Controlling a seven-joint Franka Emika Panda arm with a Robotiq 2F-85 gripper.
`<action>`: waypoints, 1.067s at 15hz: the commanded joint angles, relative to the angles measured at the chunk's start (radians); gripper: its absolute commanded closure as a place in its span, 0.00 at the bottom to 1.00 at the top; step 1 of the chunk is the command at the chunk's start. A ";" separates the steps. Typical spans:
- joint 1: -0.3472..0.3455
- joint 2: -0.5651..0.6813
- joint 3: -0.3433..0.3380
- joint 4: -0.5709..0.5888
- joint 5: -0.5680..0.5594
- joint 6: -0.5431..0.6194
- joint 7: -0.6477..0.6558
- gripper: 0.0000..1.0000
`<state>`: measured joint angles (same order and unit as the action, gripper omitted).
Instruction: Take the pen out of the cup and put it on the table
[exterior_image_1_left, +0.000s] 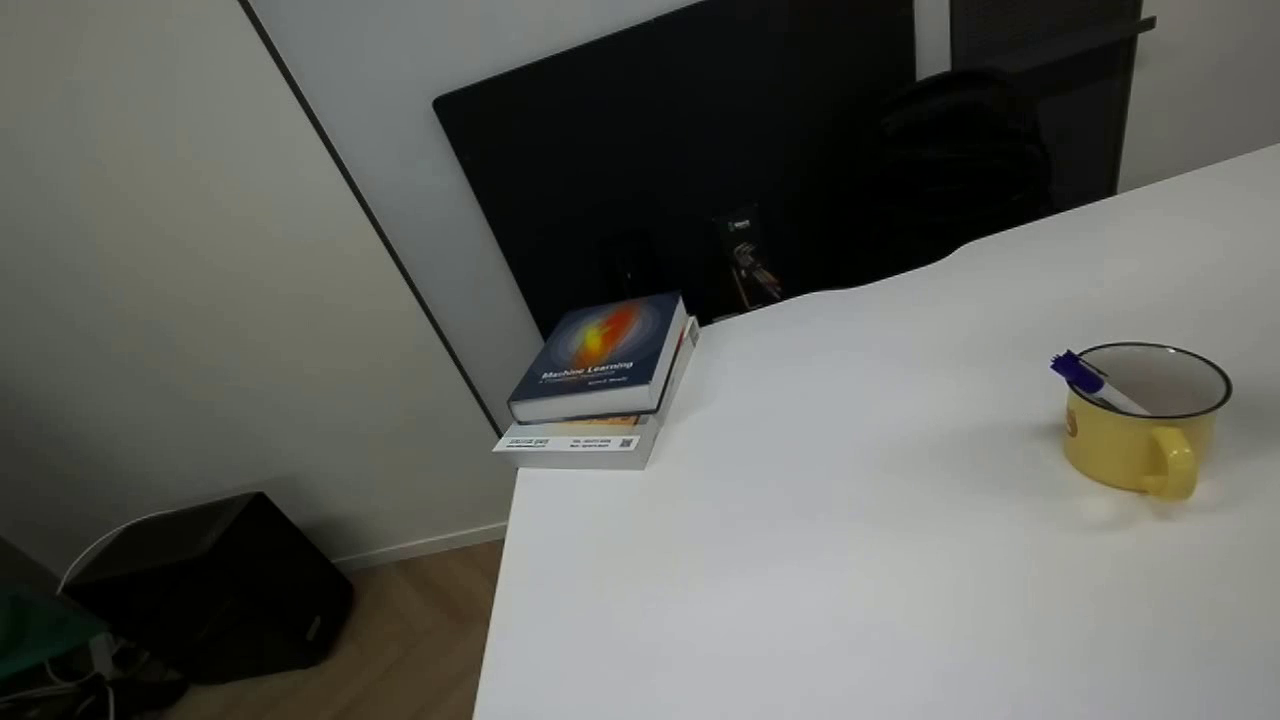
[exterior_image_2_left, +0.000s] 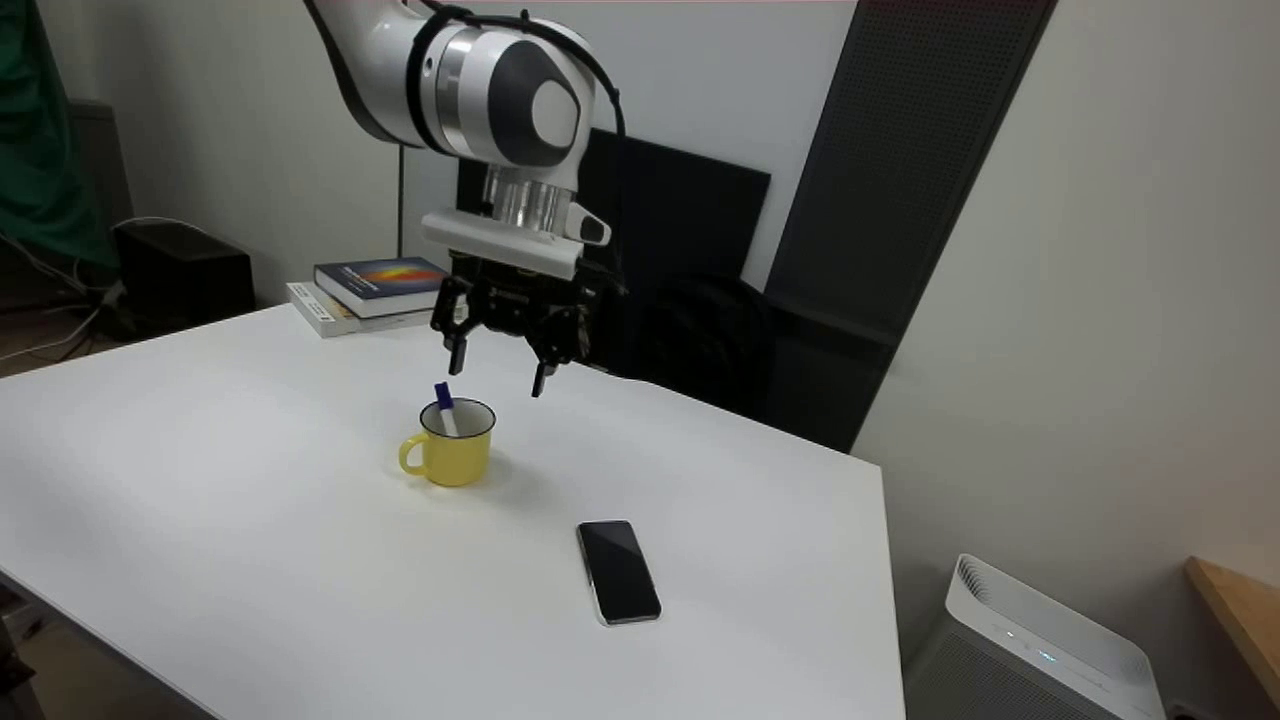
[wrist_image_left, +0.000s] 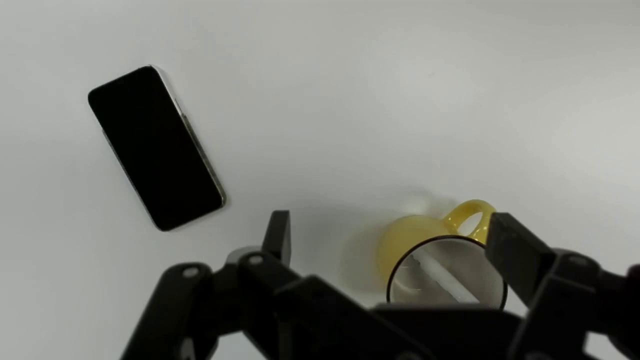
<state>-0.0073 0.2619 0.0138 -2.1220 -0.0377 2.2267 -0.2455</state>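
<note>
The yellow cup (exterior_image_1_left: 1115, 450) stands upright on the white table (exterior_image_1_left: 800, 560); it also shows in an exterior view (exterior_image_2_left: 458, 463) and the wrist view (wrist_image_left: 407, 240). The pen (exterior_image_1_left: 1088, 380) leans inside it, its blue end above the rim, as in an exterior view (exterior_image_2_left: 445, 398). In the wrist view only the pen's white body (wrist_image_left: 445, 277) shows; its blue end is hidden behind the gripper. My gripper (exterior_image_2_left: 498, 374) is open and empty above the cup, apart from cup and pen. In the wrist view its fingers (wrist_image_left: 392, 235) are wide apart, the right fingertip overlapping the cup's handle side.
A black phone (exterior_image_2_left: 619, 572) lies on the table; it also shows in the wrist view (wrist_image_left: 157, 147). Stacked books (exterior_image_1_left: 600, 370) stand at the table's corner, also in an exterior view (exterior_image_2_left: 375, 285). A black panel (exterior_image_1_left: 680, 150) stands behind the table's back edge.
</note>
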 joint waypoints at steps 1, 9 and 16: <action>0.023 0.091 0.021 0.120 -0.106 -0.057 -0.079 0.00; 0.069 0.154 0.081 0.193 -0.288 -0.069 -0.305 0.00; 0.090 0.157 0.118 0.179 -0.302 -0.048 -0.438 0.00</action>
<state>0.0839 0.4182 0.1309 -1.9450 -0.3403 2.1802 -0.6841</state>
